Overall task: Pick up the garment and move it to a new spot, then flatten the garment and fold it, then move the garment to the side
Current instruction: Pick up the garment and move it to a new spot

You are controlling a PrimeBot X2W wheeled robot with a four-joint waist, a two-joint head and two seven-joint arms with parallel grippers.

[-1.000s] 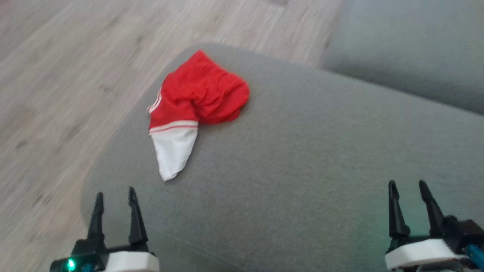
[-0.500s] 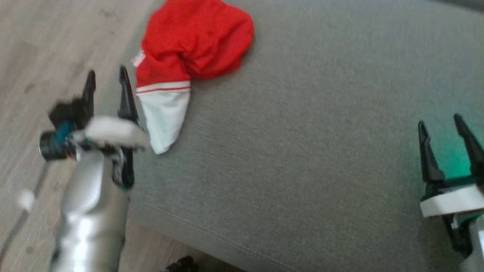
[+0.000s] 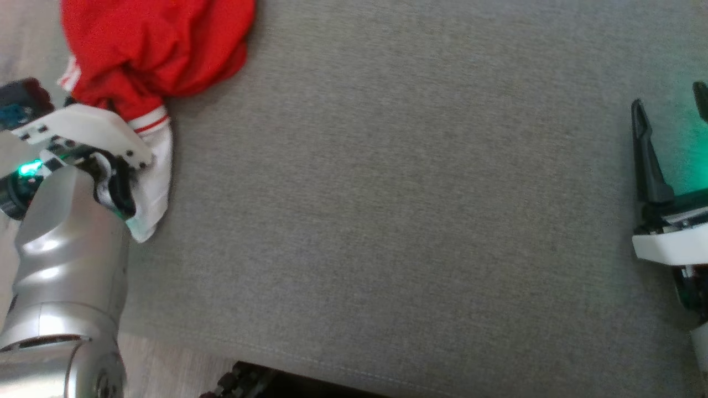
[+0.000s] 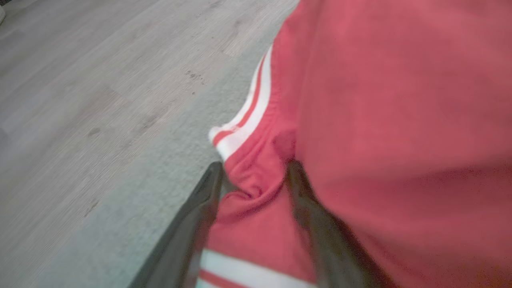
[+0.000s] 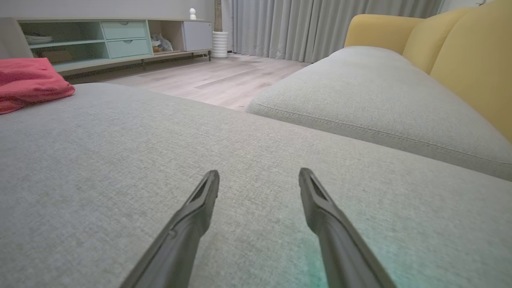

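The garment (image 3: 155, 44) is a crumpled red piece with white stripes and a white end, lying at the top left of the head view on the grey cushion (image 3: 387, 193). My left arm's white wrist (image 3: 83, 127) rests against its striped hem. In the left wrist view my left gripper (image 4: 256, 168) is open, its two fingers straddling a raised fold of the red garment (image 4: 400, 120). My right gripper (image 3: 670, 105) is open at the far right, low over bare cushion. Its wrist view shows the right gripper (image 5: 259, 174) holding nothing, with the garment (image 5: 28, 80) far to the left.
Pale wood floor (image 4: 80, 80) runs just left of the cushion's edge. A second grey seat cushion (image 5: 360, 92) and yellow backrests (image 5: 472, 60) lie beyond my right gripper. A low cabinet (image 5: 120, 40) and curtains (image 5: 320, 24) stand across the room.
The head camera has swung down and closer, so the whole picture shifted. My left arm reached forward to the garment, and its open fingers now straddle a fold. The right gripper stayed open.
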